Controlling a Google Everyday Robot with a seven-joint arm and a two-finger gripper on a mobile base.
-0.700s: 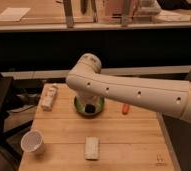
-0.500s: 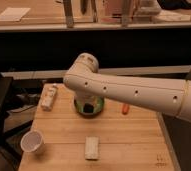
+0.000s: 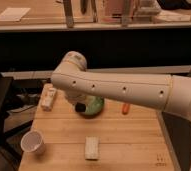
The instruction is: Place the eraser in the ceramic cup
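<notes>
On the wooden table (image 3: 134, 135), near its left front corner, stands the white cup (image 3: 33, 142), upright and with its round mouth open to the top. To the right of it, at the near middle of the table, a pale rectangular block (image 3: 92, 148) lies flat, well apart from the cup. Farther back, in the middle, sits a green bowl (image 3: 95, 106), and just to the right of it lies a small orange stick (image 3: 125, 108). At the far left edge of the table lies a pale oblong packet (image 3: 49, 97). A thick white arm (image 3: 119, 90) comes in from the right side and crosses above the bowl, with its round joint high over the far left part of the table. The gripper (image 3: 81, 106) is mostly hidden behind this arm; only a small dark part shows under it, at the left rim of the bowl, well apart from the cup. The gripper is closed. The eraser I cannot pick out as a separate thing: the dark part at the bowl's rim could be the fingers alone or the fingers with the eraser between them, and nothing black lies on the bare wood or shows in the cup.
</notes>
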